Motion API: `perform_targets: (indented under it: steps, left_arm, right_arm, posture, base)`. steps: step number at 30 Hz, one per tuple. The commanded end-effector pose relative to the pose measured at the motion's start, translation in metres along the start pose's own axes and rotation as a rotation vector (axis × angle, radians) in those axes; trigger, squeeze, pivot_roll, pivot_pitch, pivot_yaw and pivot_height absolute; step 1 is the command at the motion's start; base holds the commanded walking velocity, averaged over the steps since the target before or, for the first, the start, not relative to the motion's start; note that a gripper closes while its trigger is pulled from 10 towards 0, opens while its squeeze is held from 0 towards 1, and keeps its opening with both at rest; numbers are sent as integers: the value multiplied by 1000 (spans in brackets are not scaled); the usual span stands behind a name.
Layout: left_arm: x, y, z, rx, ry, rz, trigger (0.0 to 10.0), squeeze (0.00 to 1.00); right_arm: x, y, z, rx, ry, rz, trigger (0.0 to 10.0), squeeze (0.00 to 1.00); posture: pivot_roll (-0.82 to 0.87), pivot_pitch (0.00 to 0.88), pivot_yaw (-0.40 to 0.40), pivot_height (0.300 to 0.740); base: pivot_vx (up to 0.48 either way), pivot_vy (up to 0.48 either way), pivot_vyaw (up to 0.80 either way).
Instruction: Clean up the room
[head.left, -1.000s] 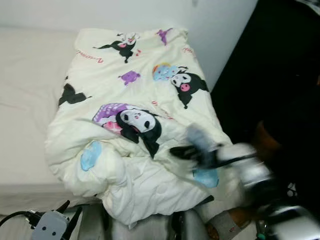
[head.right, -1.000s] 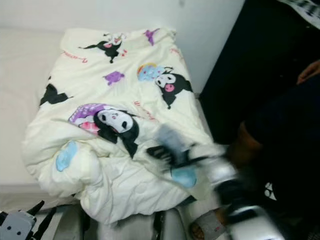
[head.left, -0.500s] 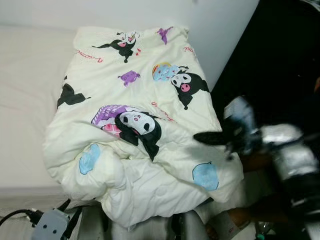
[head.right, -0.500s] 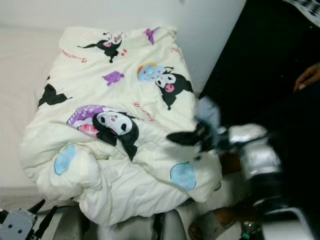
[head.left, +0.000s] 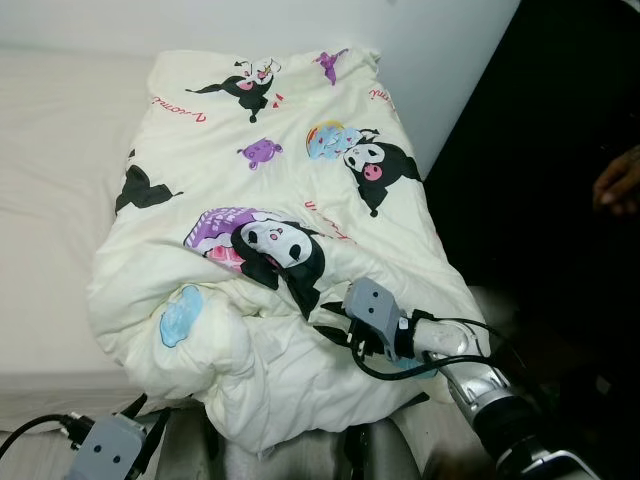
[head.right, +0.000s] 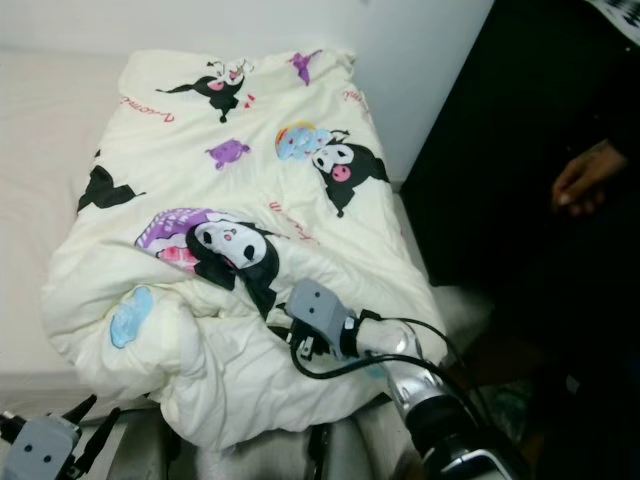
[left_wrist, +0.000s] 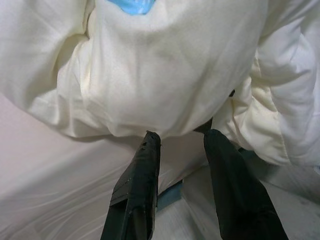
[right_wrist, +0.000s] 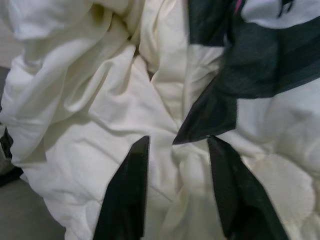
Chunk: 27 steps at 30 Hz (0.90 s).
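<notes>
A cream quilt printed with black, purple and blue cartoon figures lies crumpled on the bed, its near end bunched and hanging over the edge. My right gripper rests low on the bunched folds at the near right. It is open, its fingers either side of a raised fold by a black print patch. Low at the near left, my left gripper is open under the quilt's hanging edge, with nothing between its fingers.
The bare pale mattress stretches left of the quilt. A white wall runs behind, with a dark area to the right. A person's hand hangs at the right edge.
My right arm swung up and out to the right, then came back down onto the quilt's near folds. A person's hand has come further into view at the right.
</notes>
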<state>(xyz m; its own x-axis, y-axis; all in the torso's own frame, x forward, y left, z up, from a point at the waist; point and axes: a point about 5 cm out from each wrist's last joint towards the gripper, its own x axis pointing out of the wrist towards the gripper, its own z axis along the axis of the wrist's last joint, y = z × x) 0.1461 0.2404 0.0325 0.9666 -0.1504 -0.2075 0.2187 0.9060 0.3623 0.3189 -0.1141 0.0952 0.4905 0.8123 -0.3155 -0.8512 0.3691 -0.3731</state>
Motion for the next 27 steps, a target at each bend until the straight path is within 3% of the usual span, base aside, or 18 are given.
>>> perform_targets:
  steps: [1,4,7,9,13,14,20,27]
  left_arm:
    - [-4,-2,-4,-7,24,-1,10000,0]
    - [-5,-2,-4,-7,24,0,10000,0]
    - [-5,-1,-5,-4,25,-3,10000,0]
    - [-5,-1,-5,-4,25,-3,10000,0]
    - [-3,1,-4,2,24,-3,10000,0]
    - [-3,1,-4,3,24,-2,10000,0]
    - [-3,1,-4,5,23,-3,10000,0]
    - [-3,1,-4,7,25,0,10000,0]
  right_arm:
    - [2,11,-8,-15,41,23,10000,1000]
    - [5,15,-11,-55,64,19,10000,1000]
    - [13,20,-17,-158,114,-26,10000,1000]
    - [13,20,-17,-158,114,-26,10000,1000]
    - [25,20,-22,-280,185,-133,10000,1000]
    - [29,19,-22,-328,209,-164,10000,0]
    - [37,9,-21,-397,282,-302,10000,0]
    - [34,7,-31,-429,372,-326,10000,0]
  posture:
    - [90,101,-94,597]
    - [91,99,-92,597]
    - [92,99,-90,597]
    - [92,99,-90,597]
    - [98,97,-87,597]
    - [99,95,-86,597]
    - [104,90,-88,597]
    - [110,84,-92,597]
  base:
    - [0,0,0]
    - [0,0,0]
    - [0,0,0]
    - [0,0,0]
    - [0,0,0]
    - [0,0,0]
    - [0,0,0]
    - [0,0,0]
